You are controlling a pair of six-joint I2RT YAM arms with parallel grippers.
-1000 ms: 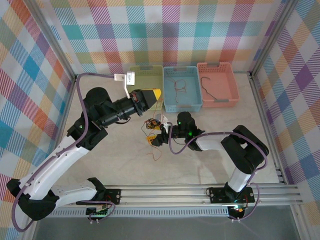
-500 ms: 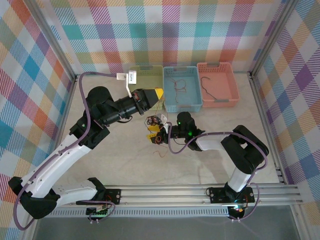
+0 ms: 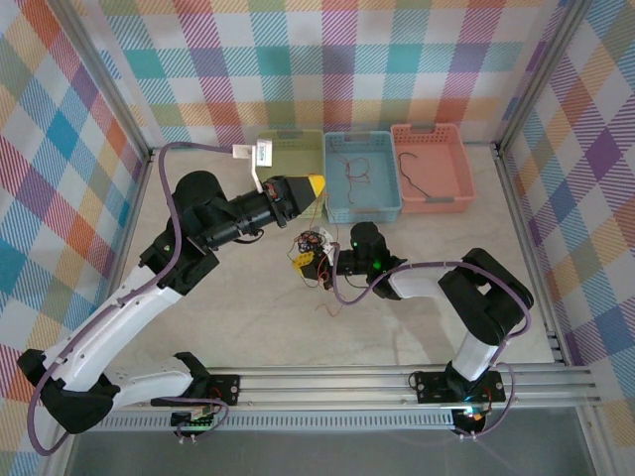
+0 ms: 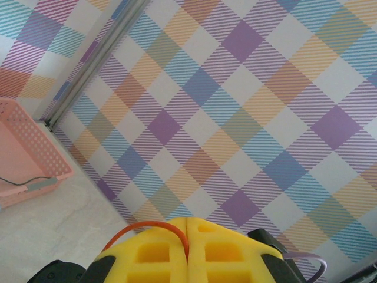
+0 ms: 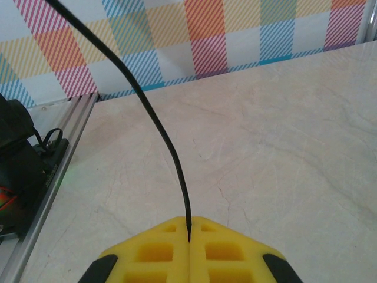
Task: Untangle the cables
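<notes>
Above the marbled surface (image 3: 248, 327) under plaid walls hangs the knot of cables (image 3: 311, 244), which sits between the two arms' jaws. Left jaws are pressed shut on a red-orange wire (image 4: 147, 226) (it loops out of the seam between the yellow pads (image 4: 153, 259)) and hang on the knot's far side, toward the baskets (image 3: 363, 212). Right jaws are pinched on a black wire (image 5: 162, 127) just beside the knot's near edge, the closer of the two. Any separating pull would likely run along that far-to-near line.
</notes>
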